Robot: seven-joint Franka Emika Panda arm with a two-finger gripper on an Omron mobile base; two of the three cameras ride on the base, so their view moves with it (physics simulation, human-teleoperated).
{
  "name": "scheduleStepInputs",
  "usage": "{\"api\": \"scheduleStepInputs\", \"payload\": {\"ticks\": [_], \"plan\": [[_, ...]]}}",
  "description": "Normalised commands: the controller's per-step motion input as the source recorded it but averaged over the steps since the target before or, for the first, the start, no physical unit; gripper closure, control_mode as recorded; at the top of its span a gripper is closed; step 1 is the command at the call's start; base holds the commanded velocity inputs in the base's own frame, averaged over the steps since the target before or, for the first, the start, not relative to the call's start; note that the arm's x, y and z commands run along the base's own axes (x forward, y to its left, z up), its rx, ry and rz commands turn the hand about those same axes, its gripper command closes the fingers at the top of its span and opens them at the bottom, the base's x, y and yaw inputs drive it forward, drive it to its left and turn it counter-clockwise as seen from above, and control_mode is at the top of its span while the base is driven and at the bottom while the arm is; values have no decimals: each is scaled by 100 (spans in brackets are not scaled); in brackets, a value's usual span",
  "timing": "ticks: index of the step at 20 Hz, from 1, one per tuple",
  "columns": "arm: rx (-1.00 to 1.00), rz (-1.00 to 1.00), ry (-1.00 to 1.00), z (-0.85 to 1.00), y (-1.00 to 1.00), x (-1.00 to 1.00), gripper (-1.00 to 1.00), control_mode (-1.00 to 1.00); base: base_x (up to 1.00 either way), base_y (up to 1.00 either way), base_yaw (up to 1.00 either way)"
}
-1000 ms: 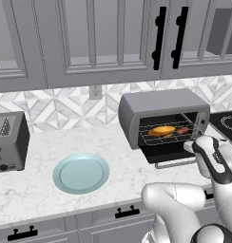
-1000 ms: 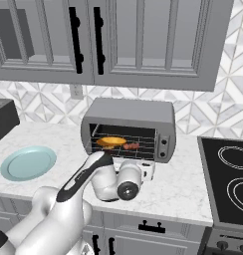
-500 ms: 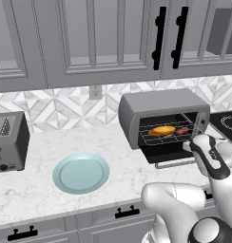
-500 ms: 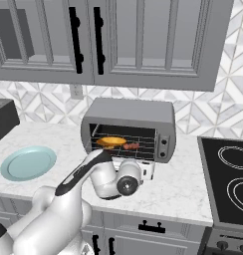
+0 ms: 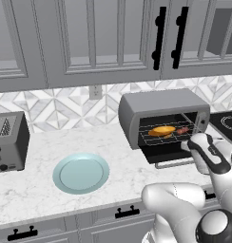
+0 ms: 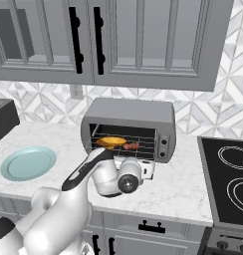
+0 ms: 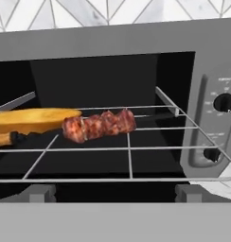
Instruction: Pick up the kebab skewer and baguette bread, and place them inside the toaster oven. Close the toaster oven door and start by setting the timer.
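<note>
Two foods, kebab skewer (image 7: 98, 125) and baguette bread (image 7: 34, 119), on toaster oven (image 5: 158, 110) rack; claw seemingly spread.

Flat, even rendered light fills the kitchen, bright without any clear source. Shadows hardly show: none lies on the counter under the toaster oven (image 5: 161, 114), and the upper cabinets (image 5: 89, 38) do not darken the tiled wall just above it. The toaster oven's cavity is the darkest area, nearly black behind the wire rack (image 7: 127, 142). No glare or hot spots appear on its grey metal. Edges look slightly soft and pixelated, most in the hand view, and straight lines around the toaster oven stay straight.
</note>
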Motion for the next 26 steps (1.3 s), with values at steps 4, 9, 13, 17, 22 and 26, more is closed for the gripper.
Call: {"api": "scheduleStepInputs", "payload": {"ticks": [4,9,13,17,22,26], "plan": [[0,0,1,-13,0,8,-100,-100,0,0,0],[0,0,0,0,0,24,-100,-100,0,0,0],[0,0,0,0,0,22,-100,-100,0,0,0],[0,0,0,0,0,18,-100,-100,0,0,0],[0,0,0,0,0,25,-100,-100,0,0,0],[0,0,0,0,0,23,-100,-100,0,0,0]]}}
